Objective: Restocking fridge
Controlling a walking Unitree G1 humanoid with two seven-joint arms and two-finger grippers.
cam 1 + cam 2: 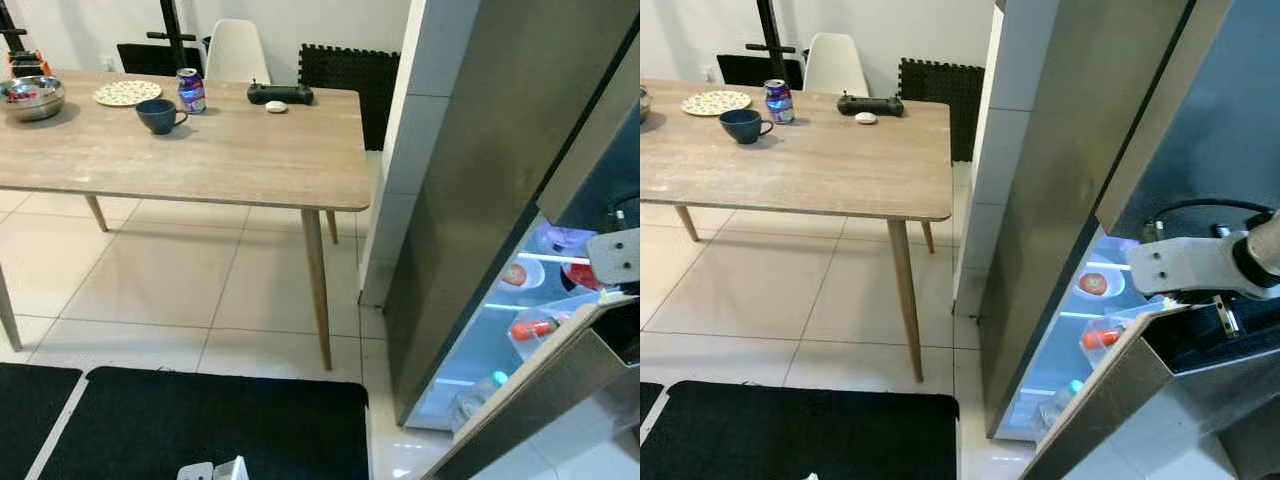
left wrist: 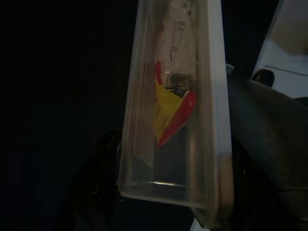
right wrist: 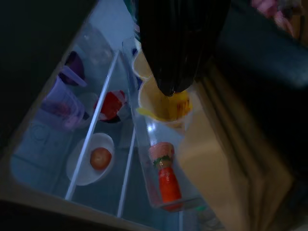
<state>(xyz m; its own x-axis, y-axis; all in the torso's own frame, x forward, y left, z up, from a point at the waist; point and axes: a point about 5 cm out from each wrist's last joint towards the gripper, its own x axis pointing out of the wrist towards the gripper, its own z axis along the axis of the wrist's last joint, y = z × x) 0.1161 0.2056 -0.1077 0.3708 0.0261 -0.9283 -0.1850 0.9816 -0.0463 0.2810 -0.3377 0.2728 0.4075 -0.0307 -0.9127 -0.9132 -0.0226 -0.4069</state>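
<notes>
The fridge (image 1: 480, 200) stands at the right with its door (image 1: 1120, 400) partly open and the inside lit. My right arm (image 1: 1185, 265) reaches over the door's edge. In the right wrist view, my right gripper (image 3: 168, 89) shows as one dark mass, fingers together, just above a yellow cup (image 3: 166, 108) in the door shelf. A red bottle (image 3: 166, 180) lies beside the cup. A tomato on a white plate (image 3: 98, 158) rests on an inner shelf. My left gripper hangs in the dark, shut on a clear plastic container (image 2: 173, 110) with red and yellow packets inside.
A wooden table (image 1: 230, 150) stands to the left with a blue mug (image 1: 158, 115), a can (image 1: 190, 90), a plate (image 1: 127, 93), a steel bowl (image 1: 30, 97) and a black controller (image 1: 280, 94). A black mat (image 1: 200, 425) lies on the tiled floor in front of me.
</notes>
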